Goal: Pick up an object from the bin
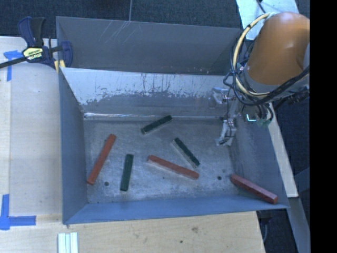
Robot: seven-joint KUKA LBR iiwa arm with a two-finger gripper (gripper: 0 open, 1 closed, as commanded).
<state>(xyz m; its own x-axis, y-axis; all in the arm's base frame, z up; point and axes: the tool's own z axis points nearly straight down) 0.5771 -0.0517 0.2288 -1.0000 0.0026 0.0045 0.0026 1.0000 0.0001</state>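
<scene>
While tool (227,134) hangs by bin (256,157) wall, green stick (187,152), red stick (254,188) lie apart.

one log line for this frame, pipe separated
gripper: right side of bin, near back wall | nearest: dark green stick, view-left of it | rest: two other green sticks, three red sticks, spread apart

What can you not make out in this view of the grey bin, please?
Camera view: whether the small metal gripper touches the grey metal bin; too small.
Camera view: whether the long red-brown bar in the right front corner lies flat or leans on the wall.
</scene>
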